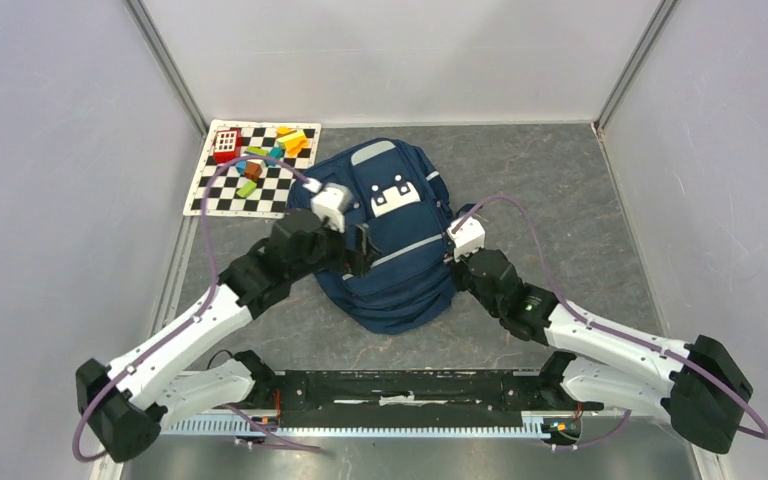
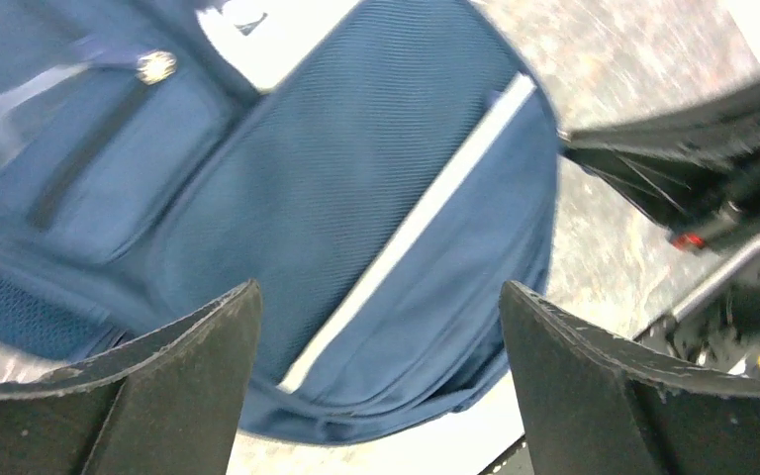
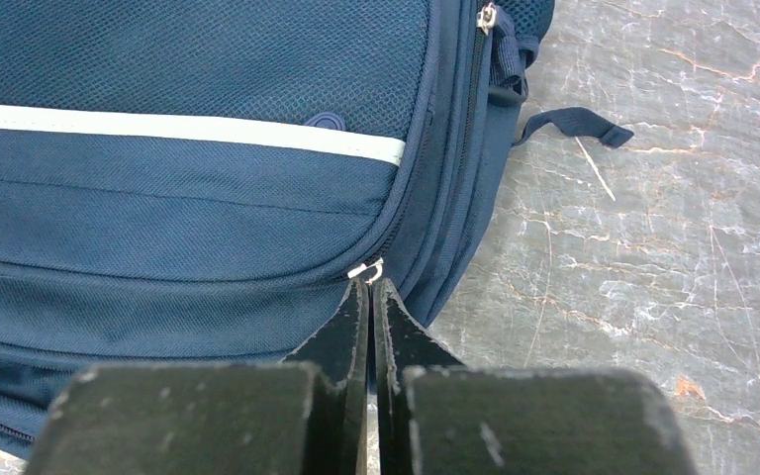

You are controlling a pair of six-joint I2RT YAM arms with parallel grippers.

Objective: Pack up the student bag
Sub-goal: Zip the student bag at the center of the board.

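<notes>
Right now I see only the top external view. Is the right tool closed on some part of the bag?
Observer: In the right wrist view the right tool is shut. Its tips meet a small metal zipper pull on the student bag. I cannot tell whether the pull is pinched.
Operator: And the left tool, please?
Observer: The left wrist view shows the left tool open wide over the bag's front, with nothing between its fingers.
Operator: Is something lying near the right tool?
Observer: A strap end of the bag lies on the table, apart from the tool.
</notes>
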